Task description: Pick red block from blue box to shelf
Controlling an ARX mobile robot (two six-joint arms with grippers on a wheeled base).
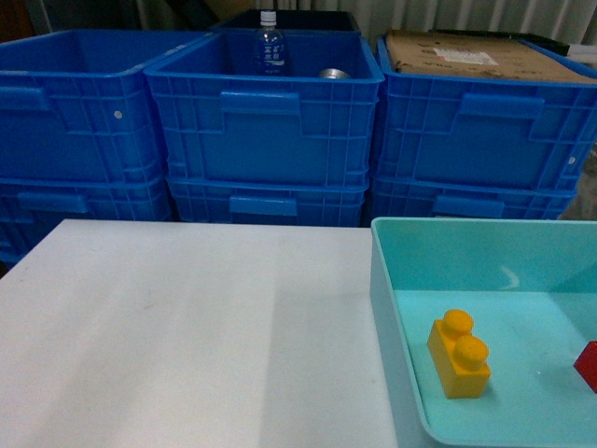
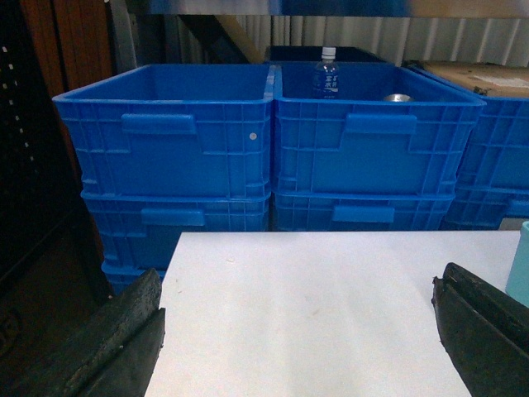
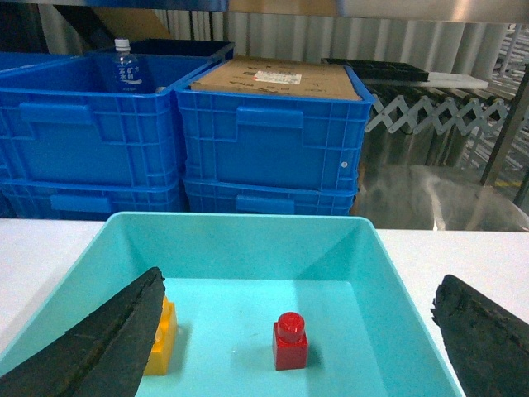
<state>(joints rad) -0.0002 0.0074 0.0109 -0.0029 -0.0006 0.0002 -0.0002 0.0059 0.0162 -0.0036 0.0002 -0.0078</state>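
The red block (image 3: 290,341), a small one-stud brick, stands upright on the floor of the blue box (image 3: 240,240), a pale turquoise bin on the white table. In the head view only its corner (image 1: 588,365) shows at the right edge, inside the blue box (image 1: 384,308). My right gripper (image 3: 299,281) hovers open over the bin with the block in the wide gap between its black fingers (image 3: 107,347), untouched. My left gripper (image 2: 297,285) hangs open over bare tabletop, holding nothing. The shelf's steel tier (image 3: 426,194) shines behind the bin. Neither gripper shows in the head view.
A yellow-orange two-stud block (image 1: 459,355) lies in the bin's left part. Stacked deep blue crates (image 1: 266,121) stand just behind the table (image 1: 187,327); one holds a water bottle (image 1: 270,45), another a cardboard sheet (image 1: 476,56).
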